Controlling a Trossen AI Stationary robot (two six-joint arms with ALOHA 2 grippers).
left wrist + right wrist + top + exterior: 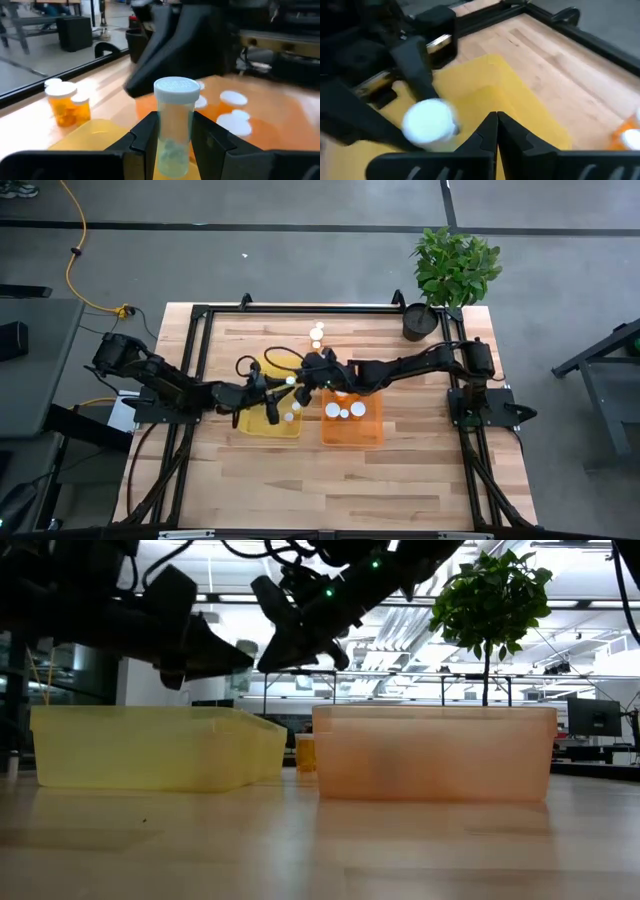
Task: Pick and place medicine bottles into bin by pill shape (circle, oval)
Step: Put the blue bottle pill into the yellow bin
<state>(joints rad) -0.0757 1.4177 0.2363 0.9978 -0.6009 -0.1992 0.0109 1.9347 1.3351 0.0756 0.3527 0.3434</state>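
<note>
The left gripper [172,142] pinches an upright white-capped medicine bottle [175,125] above the yellow bin [268,423]. The right gripper [496,131], fingers pressed together, hangs just beside it. Only the left wrist view shows pale pills inside the bottle.

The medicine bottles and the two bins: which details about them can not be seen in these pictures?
- Pill shape in the bottle held by the left tool: left wrist view, contents blurred.
- Contents of the yellow bin and orange bin: low view, walls hide them.
- Bottles left on the table: high view, too small to show pill shape.
- Bottles in the yellow bin: high view, arms cover part.
</note>
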